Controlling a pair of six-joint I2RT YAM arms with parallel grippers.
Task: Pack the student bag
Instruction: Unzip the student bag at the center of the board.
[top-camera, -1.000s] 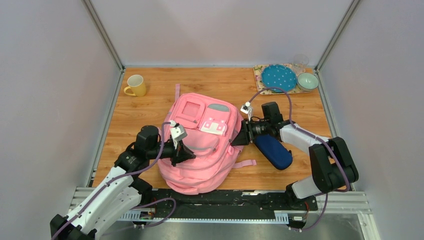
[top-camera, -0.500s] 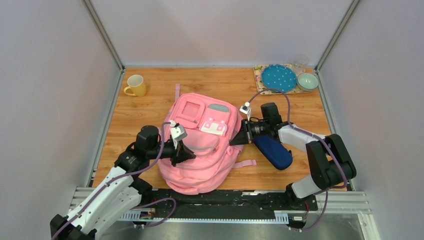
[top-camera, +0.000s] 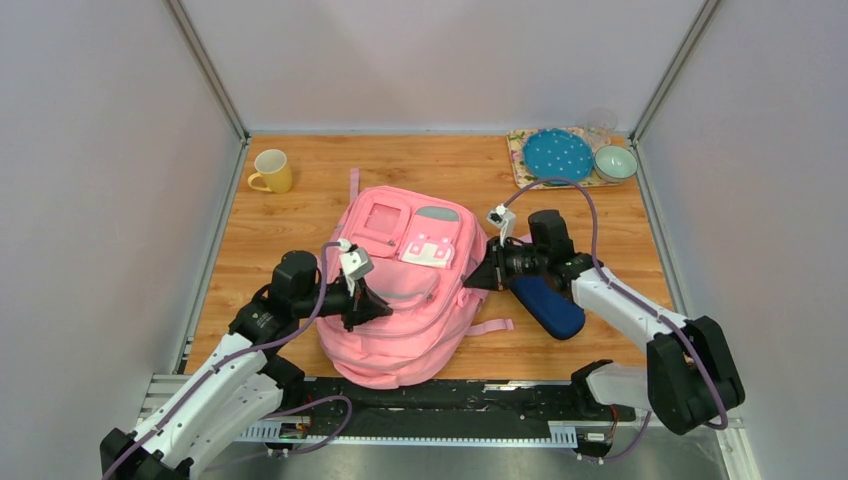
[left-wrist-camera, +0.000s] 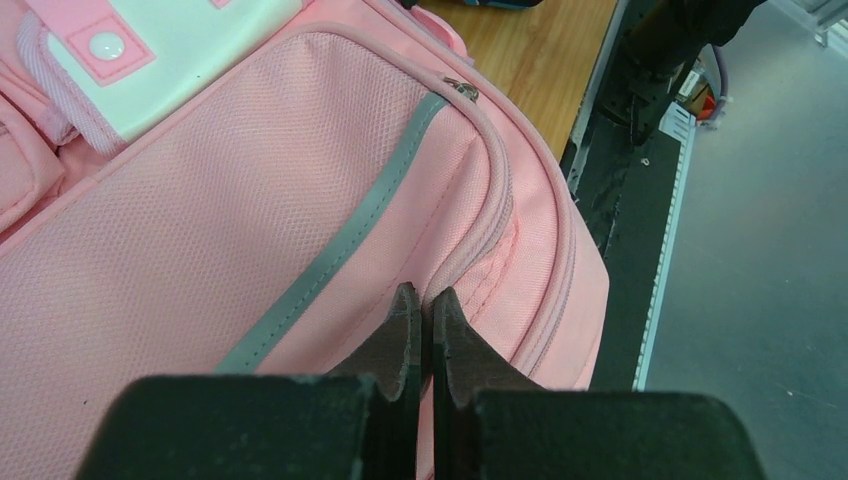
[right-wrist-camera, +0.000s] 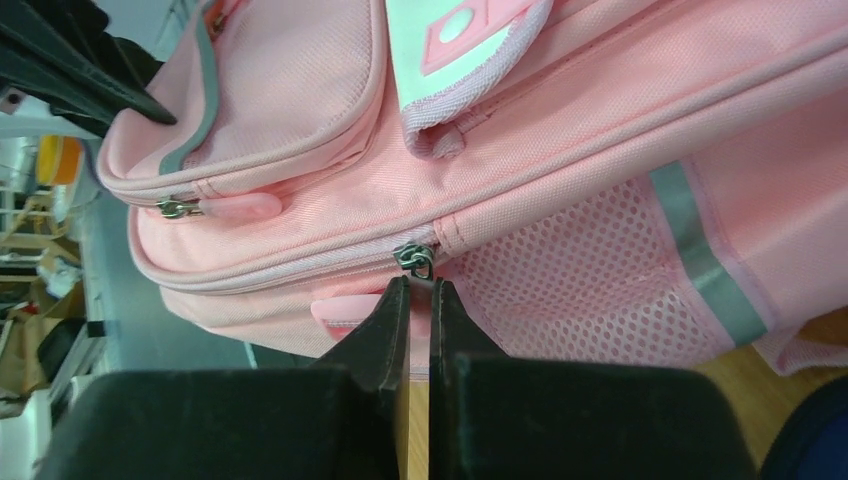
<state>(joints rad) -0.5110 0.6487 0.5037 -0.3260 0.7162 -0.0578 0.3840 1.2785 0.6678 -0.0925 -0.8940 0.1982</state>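
The student bag (top-camera: 400, 310), a large pink backpack with grey strips, lies flat mid-table with its front up. My left gripper (top-camera: 383, 309) is at the bag's left side. In the left wrist view (left-wrist-camera: 421, 298) it is shut, pinching a fold of pink fabric (left-wrist-camera: 470, 250) by the zip seam. My right gripper (top-camera: 470, 280) is at the bag's right side. In the right wrist view (right-wrist-camera: 418, 290) it is shut on the pink pull tab hanging from the metal zip slider (right-wrist-camera: 415, 258) of the main compartment, next to the mesh side pocket (right-wrist-camera: 580, 280).
A navy-blue oval pouch (top-camera: 548, 303) lies right of the bag, under my right arm. A yellow mug (top-camera: 272, 171) stands at the back left. A blue dotted plate (top-camera: 557, 154), a bowl (top-camera: 615, 162) and a glass (top-camera: 601, 122) sit at the back right.
My right arm's elbow and rear links have swung out towards the right and the front. Its gripper stays at the bag's right side. The left arm and the bag have hardly moved.
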